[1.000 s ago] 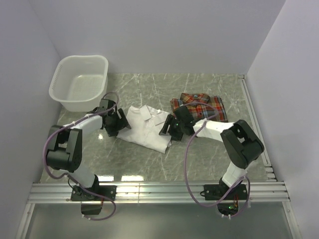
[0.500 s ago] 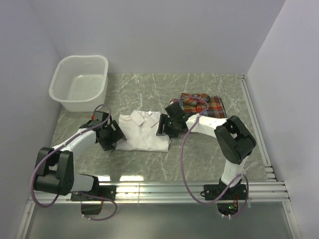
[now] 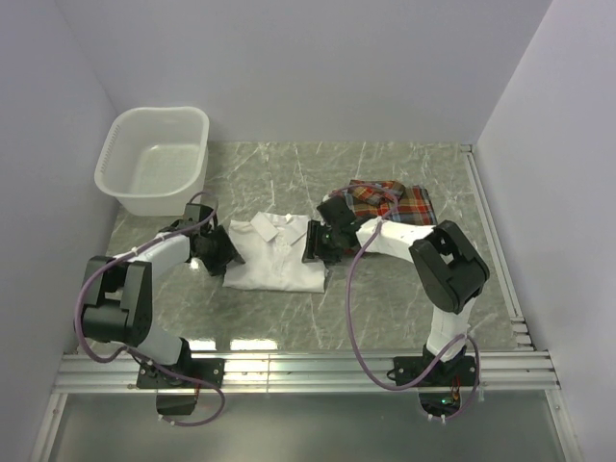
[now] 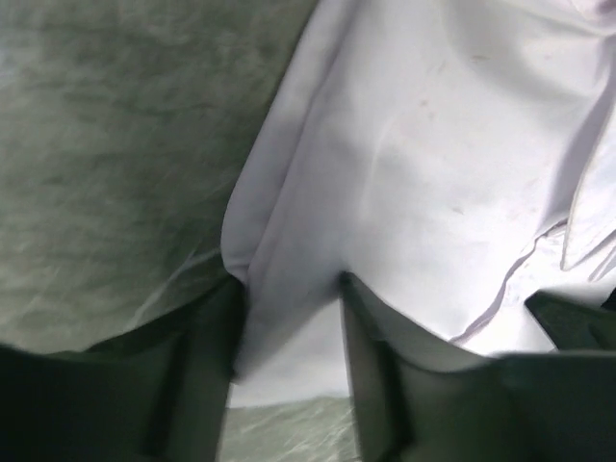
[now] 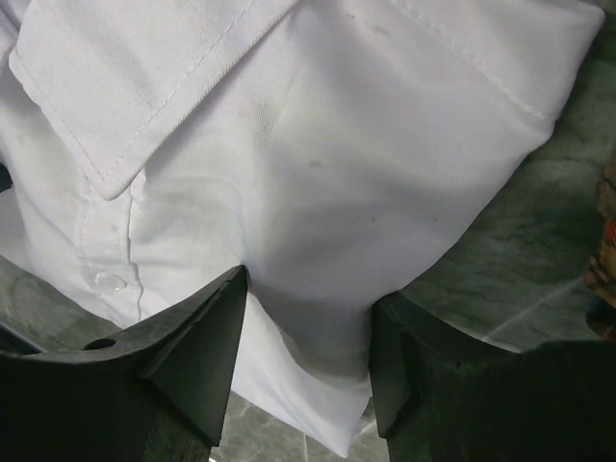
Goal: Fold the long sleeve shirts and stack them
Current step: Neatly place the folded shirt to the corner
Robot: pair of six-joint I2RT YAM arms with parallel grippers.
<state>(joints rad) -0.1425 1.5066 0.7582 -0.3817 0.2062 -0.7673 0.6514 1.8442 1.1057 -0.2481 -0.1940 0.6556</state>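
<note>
The white shirt [image 3: 274,255] lies folded on the table, collar towards the back. My left gripper [image 3: 218,252] is at its left edge. In the left wrist view [image 4: 289,284] both jaws are closing on a fold of the white cloth [image 4: 414,144]. My right gripper [image 3: 316,245] is at the shirt's right edge. Seen from the right wrist [image 5: 308,289], it is closing on a bulge of white fabric [image 5: 337,144] below the collar. The folded plaid shirt [image 3: 390,204] lies just behind my right arm; a sliver of it [image 5: 606,245] shows at the edge of the right wrist view.
A white plastic basket [image 3: 159,114] stands at the back left corner. Walls close in the table on the left, back and right. A metal rail [image 3: 308,364] runs along the near edge.
The white shirt has been turned and squared up. My left gripper moved in to its left edge. Both grippers' jaws have narrowed onto the cloth.
</note>
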